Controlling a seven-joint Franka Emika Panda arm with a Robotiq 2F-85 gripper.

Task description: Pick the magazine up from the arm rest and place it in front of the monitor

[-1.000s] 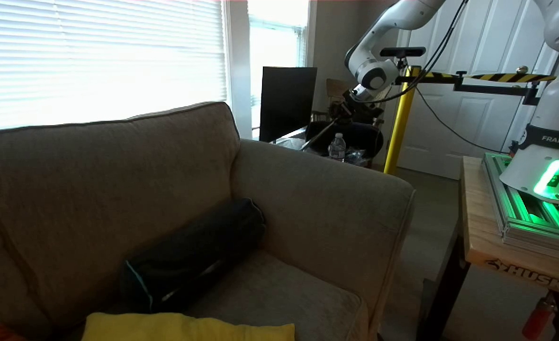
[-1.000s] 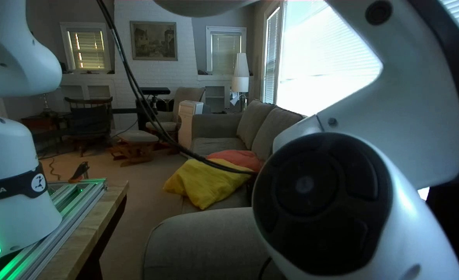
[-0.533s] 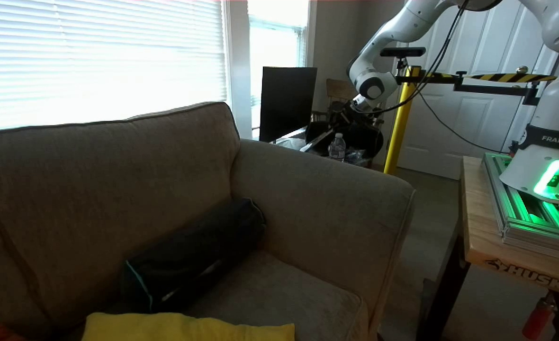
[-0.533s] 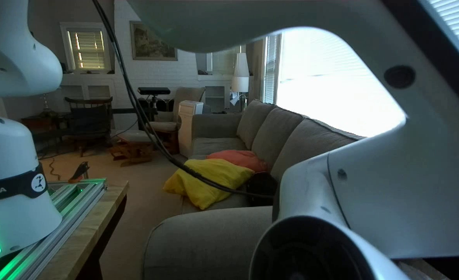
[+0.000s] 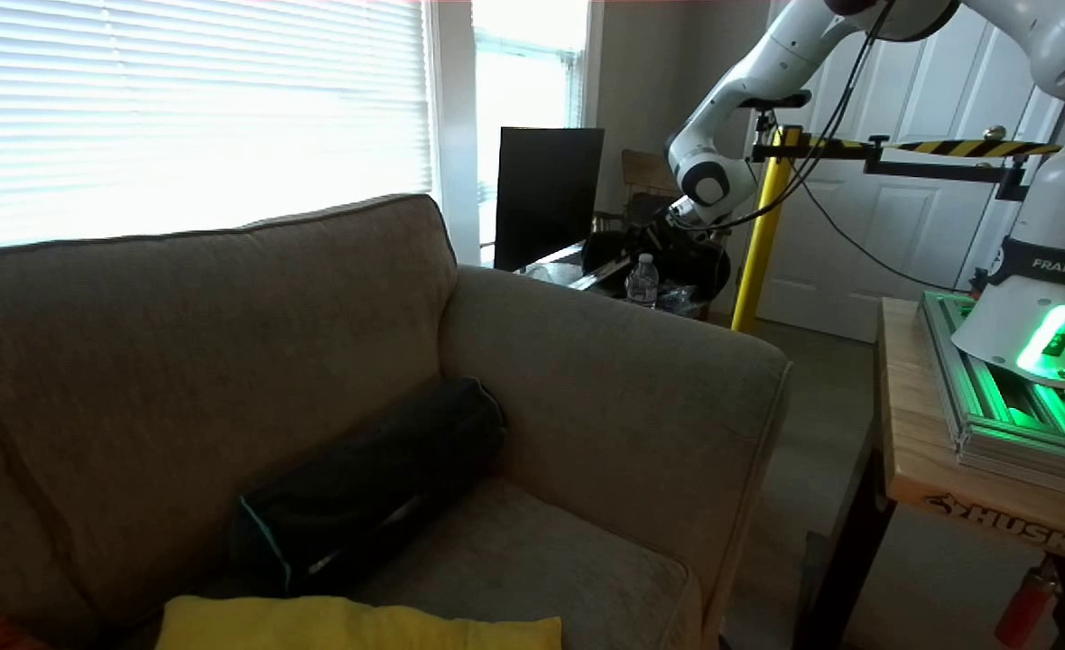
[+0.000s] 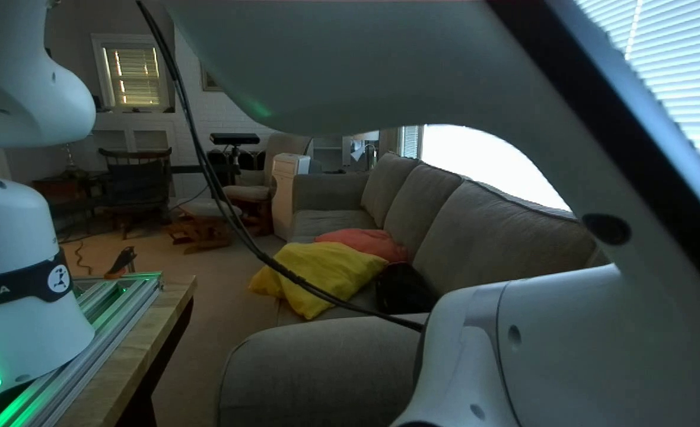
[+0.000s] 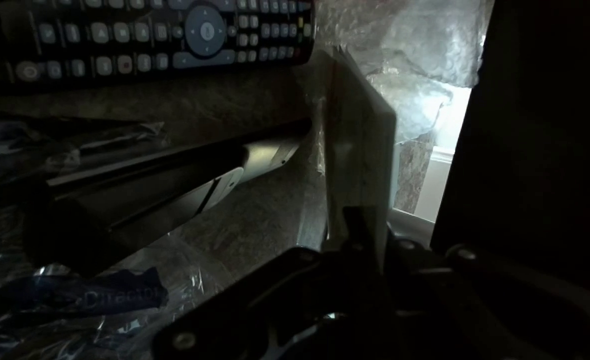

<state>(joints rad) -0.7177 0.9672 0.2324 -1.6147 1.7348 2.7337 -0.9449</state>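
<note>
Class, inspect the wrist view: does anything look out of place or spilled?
Crumpled clear plastic lies beside the remote; it looks like leftover packaging, so seems out of place. No spill stands out.

Magazine (image 7: 357, 145): near edge-on in the wrist view, cover print too dim to read; gripped end mostly hidden by the dark gripper (image 7: 374, 240).
Remote control (image 7: 150, 40): cut off by that view's top edge.
Blue label (image 7: 80, 296): lettering blurred.
Monitor (image 5: 546, 199): in an exterior view, foot apparently hidden behind the arm rest (image 5: 614, 361).
Water bottle (image 5: 643, 282): base likewise hidden.
Yellow cushion (image 5: 352, 625): cut off there by the bottom edge.
</note>
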